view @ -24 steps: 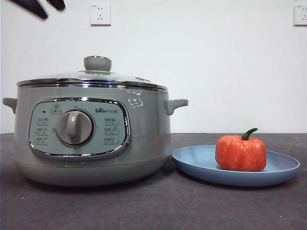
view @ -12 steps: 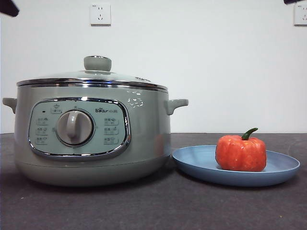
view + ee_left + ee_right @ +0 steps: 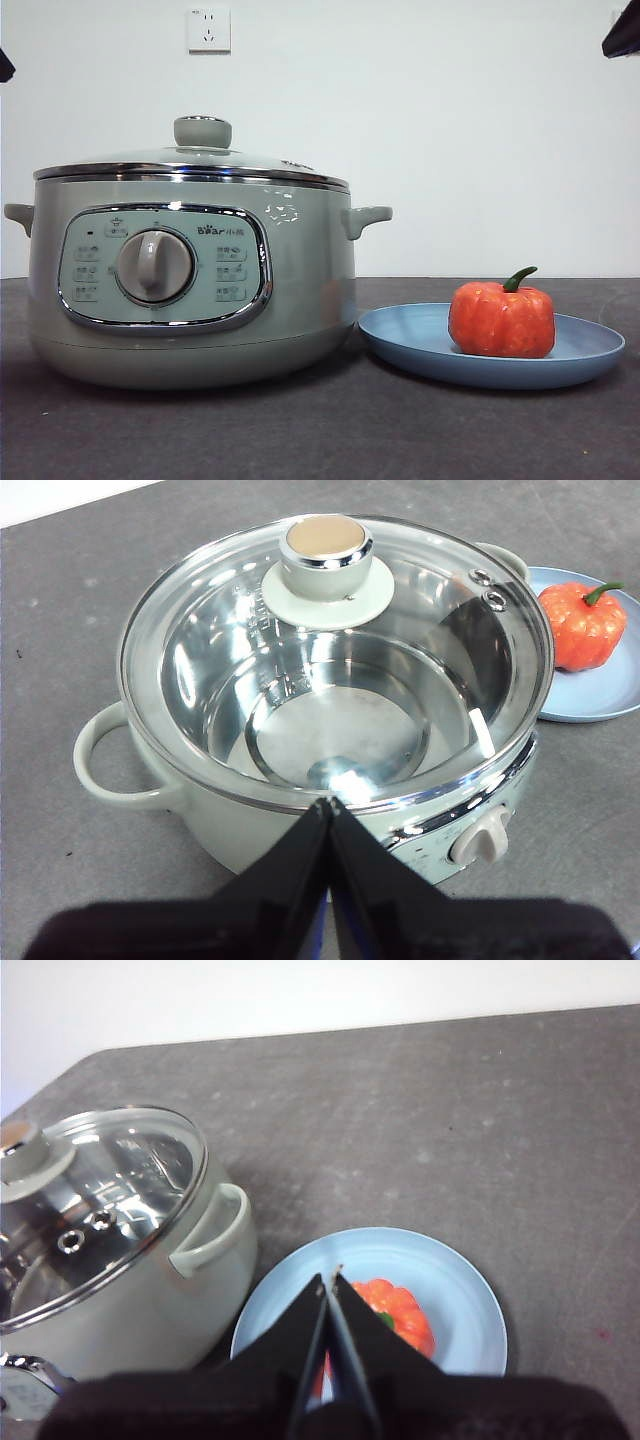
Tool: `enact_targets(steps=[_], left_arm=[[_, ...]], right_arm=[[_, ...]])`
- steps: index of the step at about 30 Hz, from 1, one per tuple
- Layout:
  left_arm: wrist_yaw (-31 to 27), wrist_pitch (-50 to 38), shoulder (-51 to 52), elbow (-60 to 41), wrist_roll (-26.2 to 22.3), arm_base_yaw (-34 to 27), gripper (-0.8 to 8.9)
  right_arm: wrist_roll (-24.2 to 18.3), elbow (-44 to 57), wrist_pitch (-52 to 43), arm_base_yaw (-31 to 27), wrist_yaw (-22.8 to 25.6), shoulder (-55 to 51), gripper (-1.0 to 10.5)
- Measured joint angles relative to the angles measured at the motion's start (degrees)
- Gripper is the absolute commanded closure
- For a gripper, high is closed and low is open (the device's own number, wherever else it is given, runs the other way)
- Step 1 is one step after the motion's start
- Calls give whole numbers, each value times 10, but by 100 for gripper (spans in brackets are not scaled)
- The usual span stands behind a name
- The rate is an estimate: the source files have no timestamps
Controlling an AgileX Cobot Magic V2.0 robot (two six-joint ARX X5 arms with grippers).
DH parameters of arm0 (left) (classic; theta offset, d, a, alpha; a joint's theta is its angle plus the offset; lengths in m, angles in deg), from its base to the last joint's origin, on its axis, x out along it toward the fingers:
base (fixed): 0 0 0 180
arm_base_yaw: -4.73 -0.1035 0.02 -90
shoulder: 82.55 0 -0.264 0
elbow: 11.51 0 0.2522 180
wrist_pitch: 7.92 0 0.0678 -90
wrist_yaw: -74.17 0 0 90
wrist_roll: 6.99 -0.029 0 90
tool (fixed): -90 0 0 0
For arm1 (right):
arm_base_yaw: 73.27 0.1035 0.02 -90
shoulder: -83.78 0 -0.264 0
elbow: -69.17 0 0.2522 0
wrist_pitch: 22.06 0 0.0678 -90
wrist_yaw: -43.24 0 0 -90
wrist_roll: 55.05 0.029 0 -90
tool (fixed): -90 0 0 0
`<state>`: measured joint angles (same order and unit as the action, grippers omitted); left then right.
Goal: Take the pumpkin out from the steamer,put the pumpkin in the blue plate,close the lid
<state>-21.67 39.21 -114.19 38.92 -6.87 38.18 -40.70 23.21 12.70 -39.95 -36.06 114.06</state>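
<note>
Sage-green steamer (image 3: pixel 190 290), orange-red pumpkin (image 3: pixel 501 318), light blue plate (image 3: pixel 420 345)

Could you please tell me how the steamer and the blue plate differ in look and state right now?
The steamer is a tall, deep sage-green pot with a chrome rim; the blue plate is shallow, matte and light blue. The steamer is closed under its glass lid and looks empty through the glass, while the blue plate lies open and holds the pumpkin. The steamer has side handles and a dial; the blue plate is plain. Both are round and rest side by side on the table.
</note>
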Motion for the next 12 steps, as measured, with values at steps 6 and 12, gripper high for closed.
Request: enact_targets(steps=[6,12], left_arm=[[0,0,1,0,1,0,817],[15,23,63,0,1,-18,817]], right_arm=[[0,0,23,0,0,0,963],[0,0,42,0,0,0,963]])
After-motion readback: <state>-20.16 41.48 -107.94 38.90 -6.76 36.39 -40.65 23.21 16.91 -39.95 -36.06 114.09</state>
